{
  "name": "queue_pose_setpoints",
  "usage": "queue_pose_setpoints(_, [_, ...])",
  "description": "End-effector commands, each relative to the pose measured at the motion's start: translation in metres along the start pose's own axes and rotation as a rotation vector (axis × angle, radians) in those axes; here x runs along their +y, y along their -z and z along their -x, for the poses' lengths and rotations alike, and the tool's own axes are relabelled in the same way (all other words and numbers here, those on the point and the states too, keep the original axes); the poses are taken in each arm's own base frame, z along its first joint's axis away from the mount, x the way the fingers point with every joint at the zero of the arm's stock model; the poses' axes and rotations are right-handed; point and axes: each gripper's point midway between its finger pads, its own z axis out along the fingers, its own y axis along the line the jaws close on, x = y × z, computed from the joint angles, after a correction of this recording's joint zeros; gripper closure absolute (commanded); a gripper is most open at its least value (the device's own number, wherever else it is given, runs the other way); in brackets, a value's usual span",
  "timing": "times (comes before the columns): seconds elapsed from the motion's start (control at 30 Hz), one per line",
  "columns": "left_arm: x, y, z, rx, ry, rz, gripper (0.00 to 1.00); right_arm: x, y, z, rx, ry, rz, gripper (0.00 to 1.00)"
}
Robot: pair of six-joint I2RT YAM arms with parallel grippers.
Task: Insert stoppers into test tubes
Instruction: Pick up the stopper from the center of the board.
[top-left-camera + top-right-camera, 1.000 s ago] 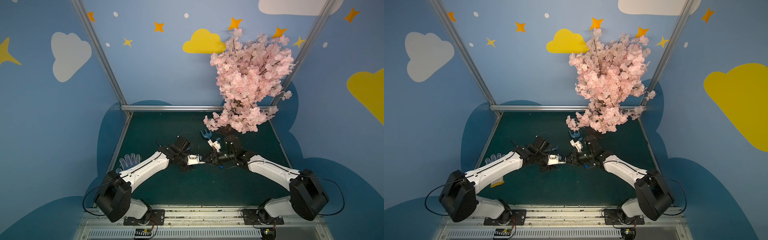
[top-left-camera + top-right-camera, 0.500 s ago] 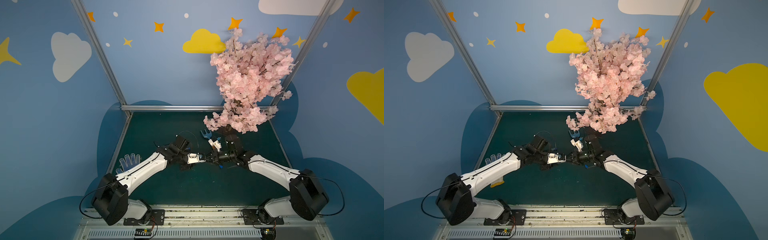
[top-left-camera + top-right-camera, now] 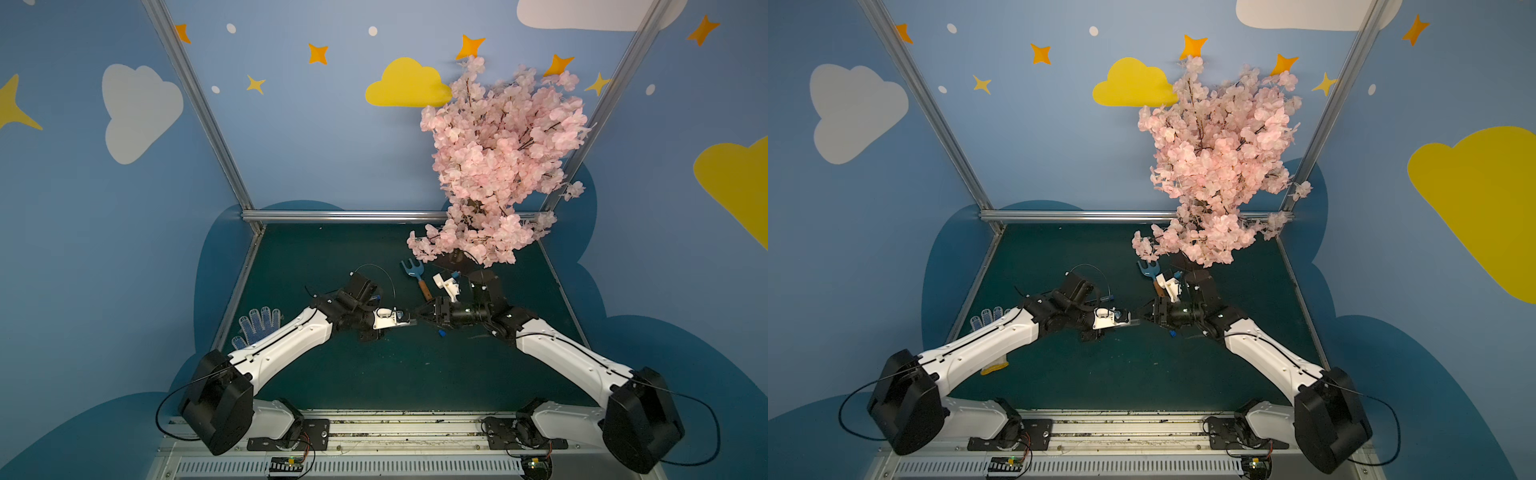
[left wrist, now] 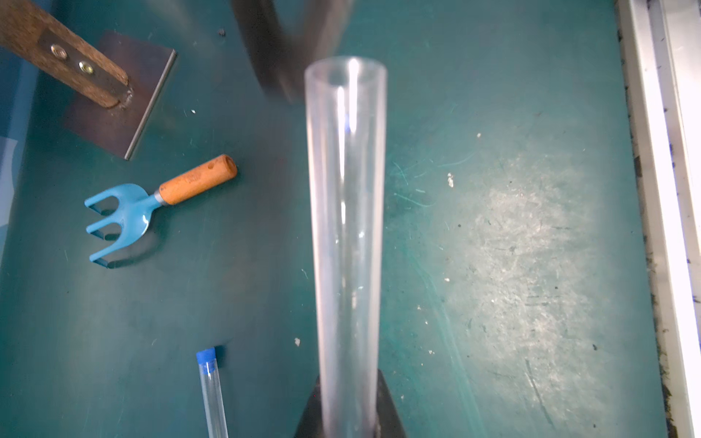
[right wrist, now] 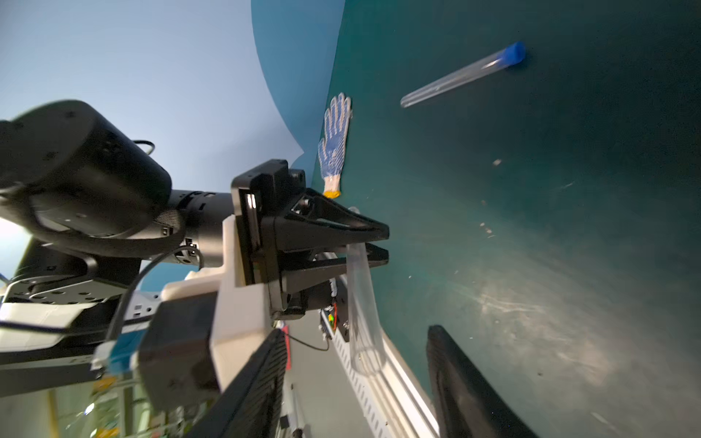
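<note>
Pinching the slender clear test tube [image 4: 347,227] level so its mouth faces the spread, empty right end effector [image 3: 420,317], left end effector [image 5: 387,244] waits; tiny bright-blue stopper [image 3: 441,333] lies on green surface [image 3: 374,374].

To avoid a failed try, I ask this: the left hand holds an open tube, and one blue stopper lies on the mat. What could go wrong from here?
1. The left hand grips the tube only near its closed end, so a push on the mouth may tilt it or make it slip.
2. The stopper is tiny and lies loose on the mat; the open right hand could nudge it away or pinch it crooked.
</note>
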Motion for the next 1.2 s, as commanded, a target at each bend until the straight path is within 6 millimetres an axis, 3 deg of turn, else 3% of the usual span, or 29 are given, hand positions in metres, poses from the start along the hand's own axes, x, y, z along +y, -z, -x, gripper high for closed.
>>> queue_pose_setpoints(0.0, [-0.001, 0.0, -0.016, 0.055, 0.036, 0.009, 0.98, -0.052, 0.025, -0.017, 0.009, 0.043, -0.281, 0.41])
queue_pose_setpoints(0.17, [0.003, -0.009, -0.034, 0.097, 0.134, -0.032, 0.98, -0.111, 0.045, -0.042, 0.104, 0.167, -0.624, 0.45])
queue_pose_setpoints(0.33, [0.006, -0.011, -0.04, 0.133, 0.164, -0.039, 0.98, -0.139, 0.039, -0.045, 0.204, 0.225, -0.751, 0.49])
queue_pose_setpoints(0.5, [0.005, -0.012, -0.043, 0.139, 0.169, -0.04, 0.98, -0.156, 0.029, -0.046, 0.331, 0.275, -0.832, 0.5])
queue_pose_setpoints(0.73, [0.006, -0.014, -0.044, 0.143, 0.167, -0.04, 0.98, -0.167, 0.01, -0.031, 0.414, 0.35, -0.844, 0.55])
queue_pose_setpoints(1.17, [0.007, -0.015, -0.045, 0.142, 0.171, -0.04, 0.98, -0.194, -0.002, -0.027, 0.509, 0.37, -0.901, 0.61])
